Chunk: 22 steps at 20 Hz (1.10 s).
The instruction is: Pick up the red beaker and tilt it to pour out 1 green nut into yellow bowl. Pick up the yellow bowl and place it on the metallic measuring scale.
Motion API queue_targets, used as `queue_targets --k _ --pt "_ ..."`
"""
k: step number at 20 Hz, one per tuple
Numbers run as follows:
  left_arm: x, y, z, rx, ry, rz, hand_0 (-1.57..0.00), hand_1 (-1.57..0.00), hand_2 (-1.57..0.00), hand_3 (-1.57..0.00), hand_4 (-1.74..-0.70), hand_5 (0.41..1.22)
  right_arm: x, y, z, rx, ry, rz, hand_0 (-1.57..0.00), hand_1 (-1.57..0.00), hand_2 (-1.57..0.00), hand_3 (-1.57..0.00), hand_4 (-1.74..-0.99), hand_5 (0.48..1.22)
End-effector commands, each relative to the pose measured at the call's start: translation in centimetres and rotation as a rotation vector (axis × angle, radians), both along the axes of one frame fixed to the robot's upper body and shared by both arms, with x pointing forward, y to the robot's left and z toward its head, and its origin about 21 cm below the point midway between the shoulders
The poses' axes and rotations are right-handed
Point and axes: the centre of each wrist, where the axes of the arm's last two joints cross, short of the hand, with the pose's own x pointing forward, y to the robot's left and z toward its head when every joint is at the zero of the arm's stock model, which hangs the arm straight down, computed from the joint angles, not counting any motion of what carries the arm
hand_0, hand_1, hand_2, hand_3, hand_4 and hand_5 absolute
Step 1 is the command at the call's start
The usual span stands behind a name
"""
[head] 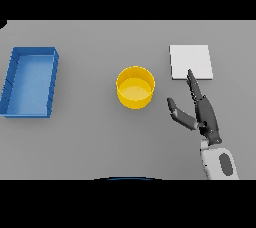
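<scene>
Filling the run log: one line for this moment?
right hand: open, beside yellow bowl | bowl: on table, untouched | scale: bare | left hand: unseen

We count one yellow bowl point(135, 88) at mid-bench point(90, 137). Left of the bowl we see one blue tray point(11, 79). Right of the bowl and farther back we count one white scale point(190, 61). Right of the bowl and nearer, we count one robot hand point(202, 114).

Smooth matt yellow bowl point(135, 88), matt blue plastic-looking tray point(31, 81), flat pale matt scale point(190, 62), matt grey table point(100, 137)
</scene>
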Motion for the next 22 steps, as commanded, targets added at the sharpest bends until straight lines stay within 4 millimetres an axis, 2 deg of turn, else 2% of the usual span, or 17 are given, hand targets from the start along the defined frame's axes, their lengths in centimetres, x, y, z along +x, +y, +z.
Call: queue_targets --k 1,3,5,7,9,10,11,12,13,14,16,19,22 --pt "-0.4 0.1 -1.0 -0.023 -0.013 0.007 -1.57 -1.57 -1.57 -1.57 -1.74 1.221 -0.1 -0.1 0.0 -0.007 -0.013 0.002 0.00 0.00 0.00 0.00 -1.151 0.676" --pt "-1.6 0.3 -3.5 -0.061 0.002 0.032 -1.57 -1.57 -1.57 -1.57 -1.74 1.221 -0.5 0.0 0.0 -0.007 -0.017 -0.001 0.00 0.00 0.00 0.00 -1.166 0.676" --pt "-2.8 0.1 -4.7 -0.095 -0.004 0.033 -1.57 -1.57 -1.57 -1.57 -1.74 1.151 -0.3 -0.1 0.2 -0.014 -0.011 -0.003 0.00 0.00 0.00 0.00 -1.174 0.676" --pt "-4.3 -0.3 -6.3 -0.120 0.014 0.045 -1.57 -1.57 -1.57 -1.57 -1.74 1.050 -0.3 -0.5 0.1 -0.007 -0.015 -0.002 0.00 0.00 0.00 0.00 -1.167 0.675" --pt "-5.7 -0.5 -6.5 -0.128 0.013 0.060 -1.57 -1.57 -1.57 -1.57 -1.74 0.925 -0.5 -0.3 -0.1 -0.009 -0.004 0.004 0.00 0.00 0.00 0.00 -1.157 0.671" --pt "-6.0 -1.1 -6.2 -0.145 0.029 0.069 -1.57 -1.57 -1.57 -1.57 -1.66 0.868 -0.5 -0.1 0.2 -0.005 -0.004 0.008 0.00 0.00 0.00 0.00 -1.155 0.669" --pt "-6.5 -1.1 -5.6 -0.153 0.041 0.057 -1.57 -1.57 -1.53 -1.53 -1.52 0.818 -0.5 -0.1 -0.1 0.002 0.002 0.009 0.00 0.00 0.00 0.00 -1.155 0.670" --pt "-7.0 -1.3 -5.2 -0.141 0.046 -0.008 -1.47 -1.34 -1.28 -1.32 -1.37 0.774 -0.3 -0.1 0.0 0.002 0.009 -0.001 0.00 0.00 0.00 0.00 -1.153 0.670" --pt "-7.4 -1.2 -4.6 -0.158 0.056 -0.045 -1.17 -1.07 -1.02 -1.05 -1.23 0.737 -0.3 -0.2 0.2 0.002 -0.005 0.001 0.00 0.00 0.00 0.00 -1.151 0.670" --pt "-7.9 -0.8 -4.3 -0.191 0.068 -0.082 -0.94 -0.86 -0.82 -0.84 -1.13 0.705 -0.5 -0.2 0.2 -0.002 -0.006 -0.002 0.00 0.00 0.00 0.00 -1.149 0.670" --pt "-8.2 -0.8 -4.2 -0.202 0.130 -0.110 -0.60 -0.55 -0.52 -0.54 -0.98 0.664 -0.4 -0.4 0.1 -0.003 -0.006 -0.003 0.00 0.00 0.00 0.00 -1.153 0.670" --pt "-8.5 -1.1 -4.2 -0.119 0.208 -0.119 -0.31 -0.28 -0.27 -0.28 -0.84 0.632 -0.5 -0.6 0.2 -0.009 -0.017 -0.001 0.00 0.00 0.00 0.00 -1.155 0.670" --pt "-8.4 -1.1 -5.0 -0.064 0.223 -0.105 -0.16 -0.14 -0.14 -0.14 -0.80 0.627 -0.3 -0.4 0.2 -0.033 -0.012 -0.014 0.00 0.00 0.00 0.00 -1.158 0.665"
